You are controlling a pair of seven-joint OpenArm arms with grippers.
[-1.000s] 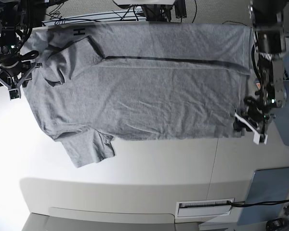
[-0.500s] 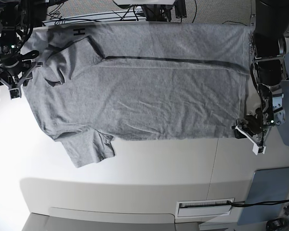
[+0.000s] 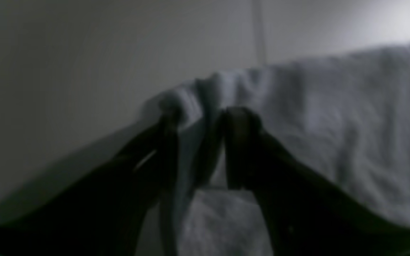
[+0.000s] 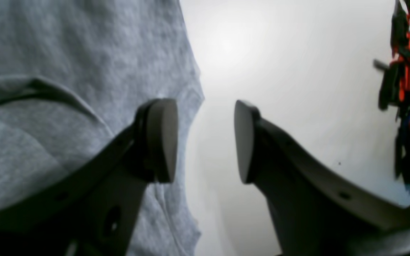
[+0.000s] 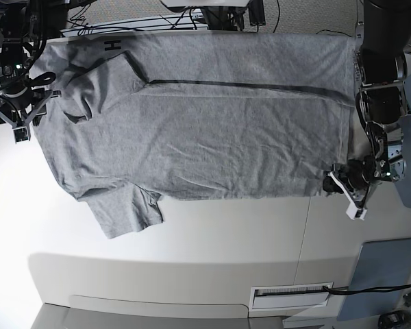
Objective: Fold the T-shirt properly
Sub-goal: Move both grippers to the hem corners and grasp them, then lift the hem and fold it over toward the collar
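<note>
While the heather-grey T-shirt [image 5: 219, 137] lies spread across the white table [image 5: 205, 274], the left gripper [image 3: 205, 110] straddles rumpled cloth at its near corner, probably to gather a fold; I cannot tell whether its jaws pinch anything. The right gripper [image 4: 205, 142] stands open by the side edge, gripping nothing. Bare tabletop before the near hem leaves room for moving.
</note>
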